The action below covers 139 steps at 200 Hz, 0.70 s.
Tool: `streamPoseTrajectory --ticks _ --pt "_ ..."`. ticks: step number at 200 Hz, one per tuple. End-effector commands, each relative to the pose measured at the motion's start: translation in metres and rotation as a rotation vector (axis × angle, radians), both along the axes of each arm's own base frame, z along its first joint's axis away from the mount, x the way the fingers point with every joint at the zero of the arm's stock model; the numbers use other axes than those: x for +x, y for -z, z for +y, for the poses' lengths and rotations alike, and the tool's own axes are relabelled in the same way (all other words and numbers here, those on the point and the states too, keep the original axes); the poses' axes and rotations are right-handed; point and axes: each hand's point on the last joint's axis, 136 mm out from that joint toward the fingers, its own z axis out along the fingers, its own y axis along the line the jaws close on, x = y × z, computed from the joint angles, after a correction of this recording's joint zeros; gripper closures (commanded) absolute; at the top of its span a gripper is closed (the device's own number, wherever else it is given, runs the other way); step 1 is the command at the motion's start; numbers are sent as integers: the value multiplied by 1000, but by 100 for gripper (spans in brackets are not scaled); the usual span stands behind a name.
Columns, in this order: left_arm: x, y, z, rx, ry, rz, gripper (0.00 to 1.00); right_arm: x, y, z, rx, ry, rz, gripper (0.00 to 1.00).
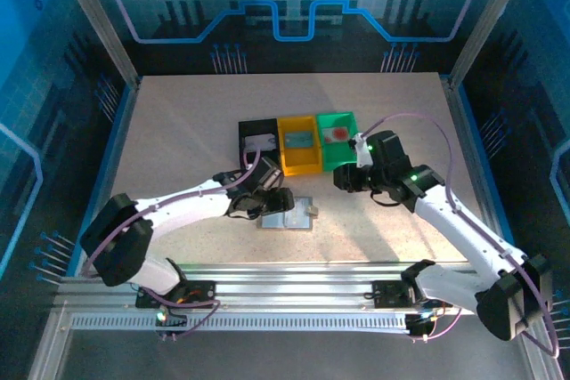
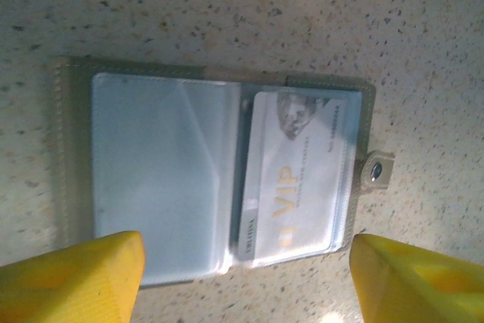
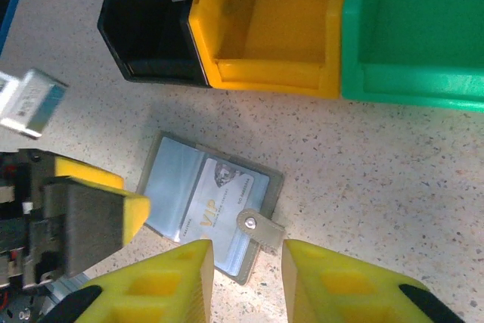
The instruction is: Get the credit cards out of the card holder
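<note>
Card holder [image 2: 159, 179] lies open between the left tool's [image 2: 246, 287] wide-spread jaws, one credit card [image 2: 299, 179] still pocketed.

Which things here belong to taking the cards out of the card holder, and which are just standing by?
Job's own: card holder, lying open; VIP card in its pocket; whitish card, bluish card and red-marked card, already out; left gripper, open over the holder.
Standing by: black bin, yellow bin, green bin, table, right gripper.
</note>
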Motion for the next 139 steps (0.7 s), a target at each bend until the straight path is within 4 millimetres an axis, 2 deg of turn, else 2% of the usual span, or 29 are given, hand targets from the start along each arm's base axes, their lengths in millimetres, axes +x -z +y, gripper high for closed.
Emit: streamPoseTrajectory --ticks 1,36,56,117,131,139 --pt "8 -3 -20 -76 -19 0 29 -10 12 -10 -30 5 28 71" --pt "6 12 -26 -77 -23 25 39 -11 9 -11 -25 2 25 71" --pt "3 20 -26 -73 -24 38 51 -12 7 -13 -24 3 19 71" --pt "-10 44 -14 -30 -48 74 96 -12 4 -15 -16 4 16 70" --pt "-12 47 -10 -19 -57 77 97 -13 4 -15 -15 3 20 70" --pt "-12 47 -9 -10 -54 74 94 -13 5 -15 -16 2 22 70"
